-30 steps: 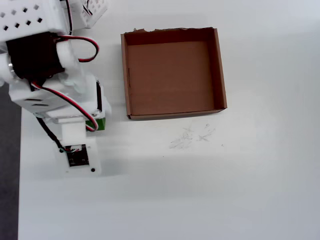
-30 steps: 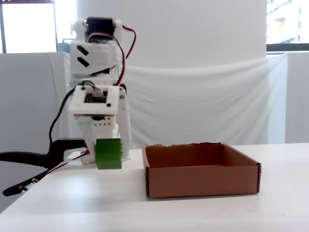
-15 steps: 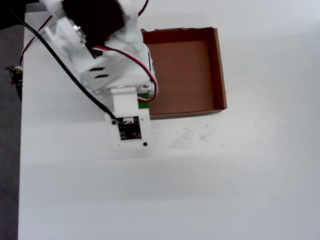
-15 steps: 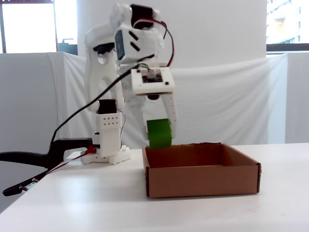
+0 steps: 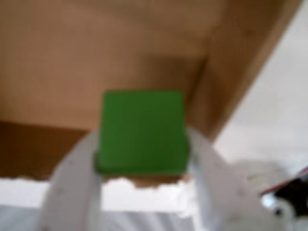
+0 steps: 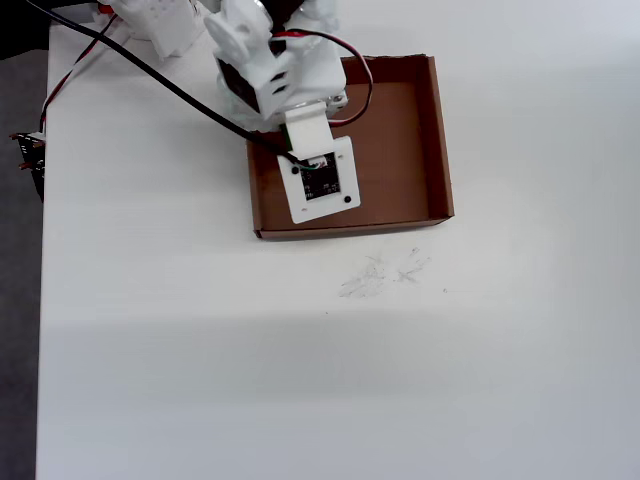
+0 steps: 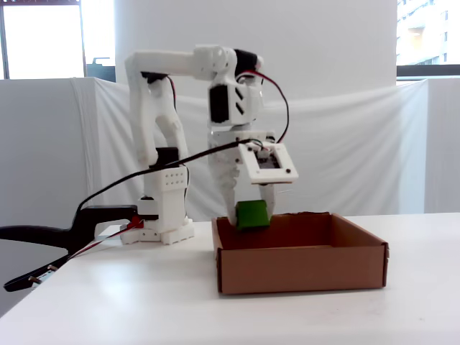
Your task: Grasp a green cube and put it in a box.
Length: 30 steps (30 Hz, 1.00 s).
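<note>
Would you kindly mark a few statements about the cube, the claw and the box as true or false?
1. The claw grips the green cube. True.
2. The cube rests on the box floor. False: in the fixed view it hangs at the height of the box's rim.
3. The cube is over the box. True.
4. The box is white plastic. False: it is brown cardboard.
5. A second cube lies on the table. False: none shows.
</note>
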Motion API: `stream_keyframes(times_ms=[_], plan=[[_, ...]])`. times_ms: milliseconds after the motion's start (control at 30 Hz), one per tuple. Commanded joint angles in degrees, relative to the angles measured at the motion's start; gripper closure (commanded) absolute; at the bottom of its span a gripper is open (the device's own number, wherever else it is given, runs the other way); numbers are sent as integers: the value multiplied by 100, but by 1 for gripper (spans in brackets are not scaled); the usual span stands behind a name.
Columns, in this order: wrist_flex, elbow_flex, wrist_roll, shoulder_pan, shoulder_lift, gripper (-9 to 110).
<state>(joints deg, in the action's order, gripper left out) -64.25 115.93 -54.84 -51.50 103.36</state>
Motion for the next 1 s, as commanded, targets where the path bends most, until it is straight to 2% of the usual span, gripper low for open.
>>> stream_keyframes(times_ms=[0,400,600,967], plan=[[264,123,26,-79,272,85],[650,229,114,-53,-149,79],[334,9,114,176,62,78],[26,-334,-246,2021,1397,77]])
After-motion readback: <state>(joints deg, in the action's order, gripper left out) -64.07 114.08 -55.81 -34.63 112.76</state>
